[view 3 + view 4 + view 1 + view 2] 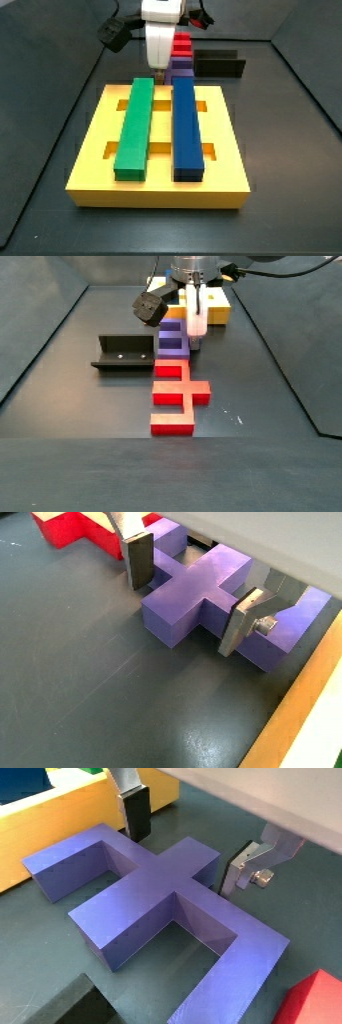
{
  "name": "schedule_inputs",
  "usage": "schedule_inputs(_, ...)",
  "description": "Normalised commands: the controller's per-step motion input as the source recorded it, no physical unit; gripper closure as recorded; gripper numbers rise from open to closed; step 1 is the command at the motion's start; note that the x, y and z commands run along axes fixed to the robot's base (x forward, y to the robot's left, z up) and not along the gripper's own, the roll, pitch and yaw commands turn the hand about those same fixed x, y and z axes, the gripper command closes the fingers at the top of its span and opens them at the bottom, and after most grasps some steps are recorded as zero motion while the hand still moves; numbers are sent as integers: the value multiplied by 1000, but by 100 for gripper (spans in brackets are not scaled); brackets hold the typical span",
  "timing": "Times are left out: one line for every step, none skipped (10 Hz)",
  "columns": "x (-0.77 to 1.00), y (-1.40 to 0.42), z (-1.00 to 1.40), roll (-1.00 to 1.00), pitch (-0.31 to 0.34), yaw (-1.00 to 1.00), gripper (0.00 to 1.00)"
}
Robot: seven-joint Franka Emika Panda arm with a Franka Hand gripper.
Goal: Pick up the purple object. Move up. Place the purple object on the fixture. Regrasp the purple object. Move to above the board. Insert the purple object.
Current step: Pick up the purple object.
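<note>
Straddling the purple object point(160, 893) lying flat on the floor, the gripper point(187, 843) has wide jaws beside its central stem, neither finger point(139, 562) visibly touching.

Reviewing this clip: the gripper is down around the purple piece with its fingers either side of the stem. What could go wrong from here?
The gripper straddles the purple object, fingers apparently not yet touching it; closing off-centre could twist it. The red block lies very close to the purple object in a side view, so a slip might nudge it. The board also sits right beside the piece and may catch it on lifting.
</note>
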Motion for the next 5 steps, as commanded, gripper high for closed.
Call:
schedule_inputs(54, 0, -129, 156, 54, 0, 0)
schedule_inputs(71, 0, -111, 137, 50, 11, 0)
schedule_inputs(77, 0, -109, 129, 50, 14, 0)
schedule_inputs(20, 0, -126, 116, 21, 29, 0)
schedule_inputs(3, 0, -111, 116, 19, 46, 0)
